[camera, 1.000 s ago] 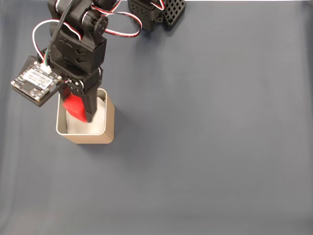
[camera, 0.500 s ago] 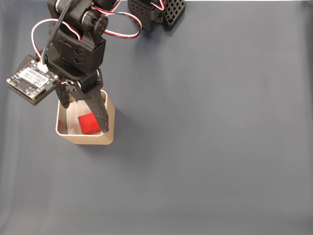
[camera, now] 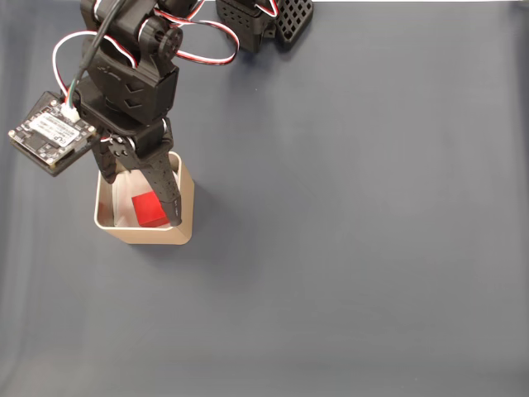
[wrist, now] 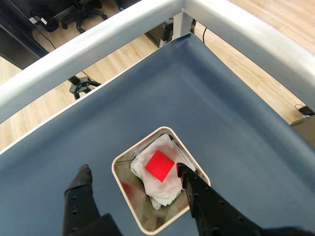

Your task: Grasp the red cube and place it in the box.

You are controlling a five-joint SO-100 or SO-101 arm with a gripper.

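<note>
Presently the red cube (wrist: pixel 159 166), small, matte, plain-faced, lies on the crumpled white lining inside the box (wrist: pixel 124 197), free of the pincer (wrist: pixel 134 170), whose jaws stand wide above the box, one either side of the cube

Red cube (wrist: pixel 159 166) inside box (wrist: pixel 129 202), box at table's (camera: pixel 347 248) left in fixed view

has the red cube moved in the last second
Yes. In the fixed view the red cube has dropped out of the gripper and lies lower inside the box.
</note>
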